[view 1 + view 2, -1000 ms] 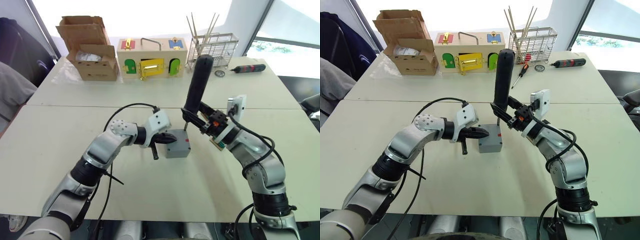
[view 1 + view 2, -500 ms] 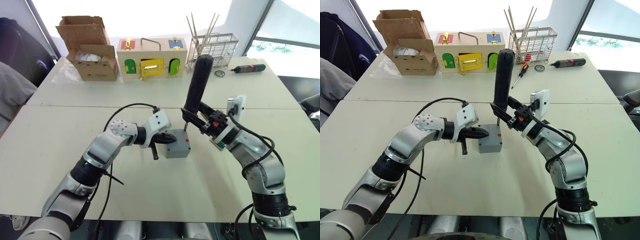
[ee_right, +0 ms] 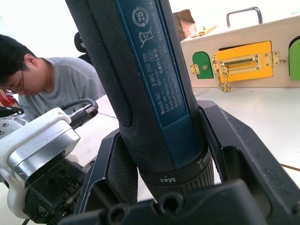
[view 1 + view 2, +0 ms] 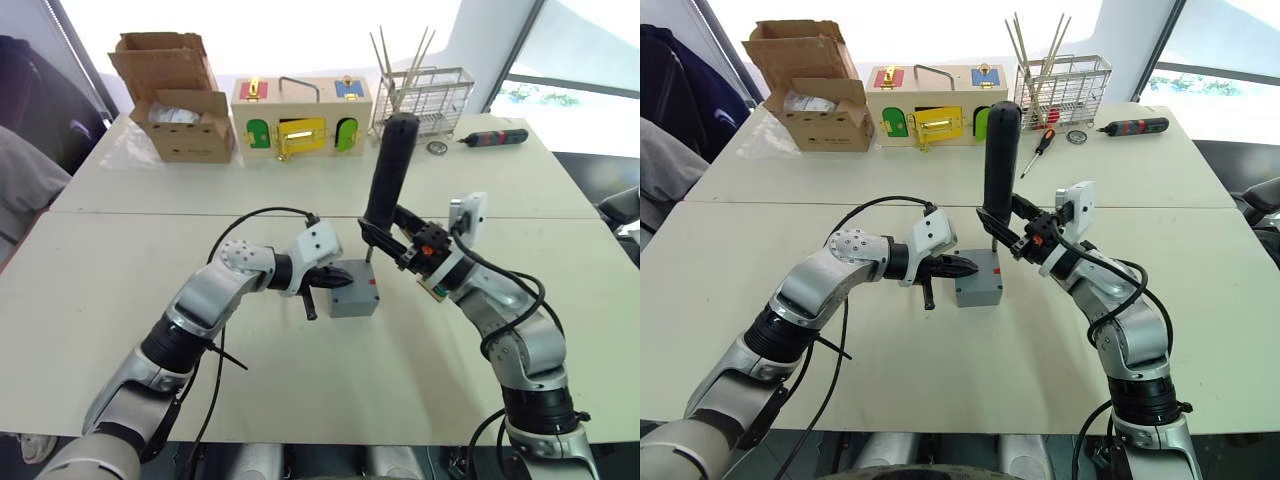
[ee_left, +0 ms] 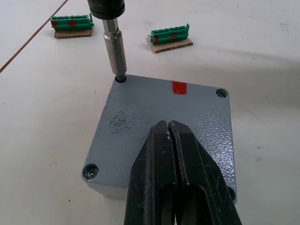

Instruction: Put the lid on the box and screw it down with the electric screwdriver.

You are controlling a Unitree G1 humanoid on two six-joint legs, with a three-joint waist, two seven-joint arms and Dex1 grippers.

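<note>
The grey box [image 4: 353,302] stands mid-table with the grey lid [image 5: 136,122] lying flush on it, a red mark [image 5: 178,87] near one edge. My left gripper [image 5: 168,123] is shut, its tips over the middle of the lid; whether they touch it I cannot tell. My right gripper [image 4: 392,240] is shut on the electric screwdriver [image 4: 388,170], held nearly upright. Its metal bit [image 5: 115,47] reaches down into the lid's corner screw hole [image 5: 121,79]. Screws show in two other corners [image 5: 90,172].
At the table's far edge stand a cardboard box [image 4: 180,105], a wooden box with coloured doors [image 4: 302,118] and a wire rack [image 4: 425,92]. A black-and-red driver [image 4: 495,137] and a small hand screwdriver [image 4: 1036,151] lie near the rack. Two green terminal blocks [image 5: 171,35] lie to the right of the box. A person [image 3: 51,89] sits at my left.
The whole view has shifted slightly. Both grippers, the screwdriver and the box hold their places.
</note>
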